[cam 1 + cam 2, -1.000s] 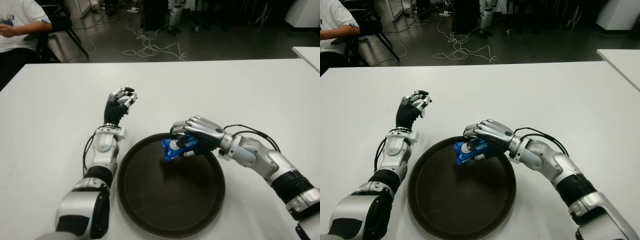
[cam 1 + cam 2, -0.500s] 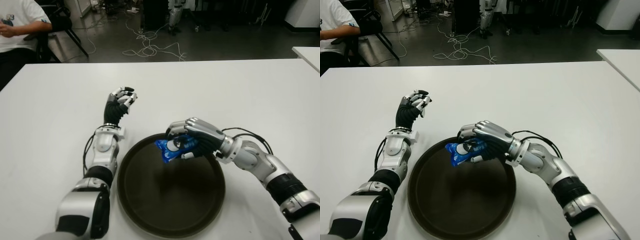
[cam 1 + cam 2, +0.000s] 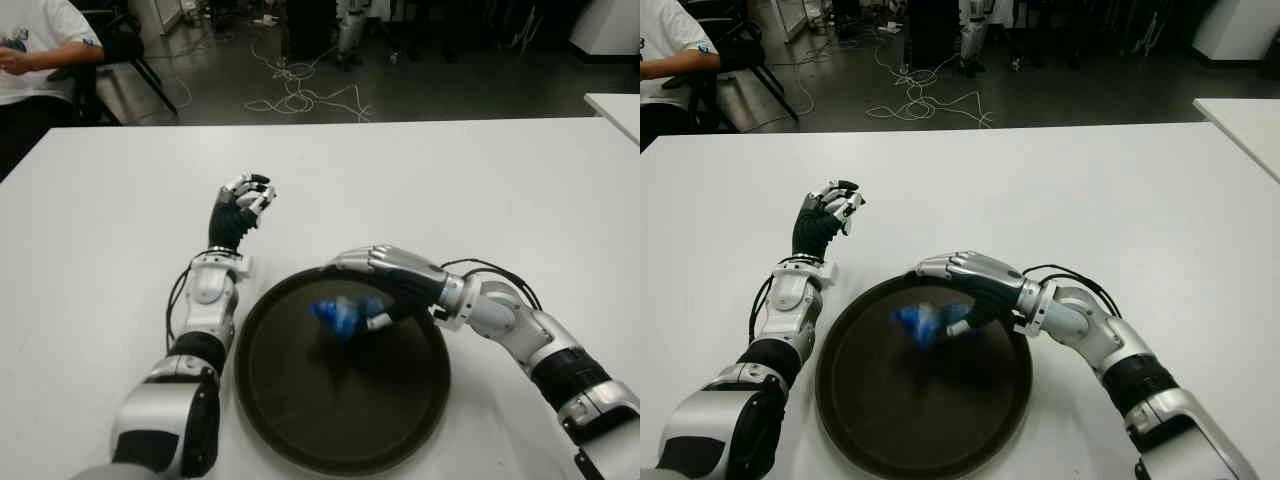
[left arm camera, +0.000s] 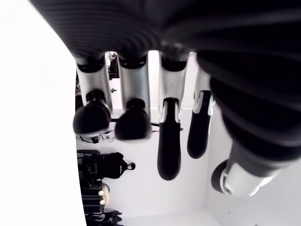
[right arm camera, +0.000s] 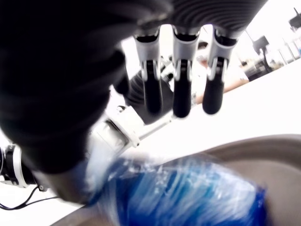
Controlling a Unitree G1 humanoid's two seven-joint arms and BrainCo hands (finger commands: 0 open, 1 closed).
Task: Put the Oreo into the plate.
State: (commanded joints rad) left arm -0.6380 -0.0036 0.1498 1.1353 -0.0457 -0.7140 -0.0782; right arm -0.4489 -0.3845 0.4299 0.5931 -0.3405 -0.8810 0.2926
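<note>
The right hand [image 3: 395,280] had opened over the dark round plate [image 3: 300,420], its fingers [image 5: 182,89] stretched out straight where half a second before they were wrapped round the blue Oreo packet [image 3: 341,314]. The packet, blurred in both eye views, showed just under the palm and over the plate's far half, apparently dropping; whether it had yet touched the plate could not be told. By that reading the task was all but finished, with only the hand's withdrawal left. To the left of the plate, farther back on the white table [image 3: 480,180], the left hand [image 3: 240,208] was raised with fingers curled and holding nothing. Nothing stood between packet and plate. Beyond the table's far left corner a person [image 3: 35,45] sat, with cables [image 3: 300,95] strewn over the floor.
</note>
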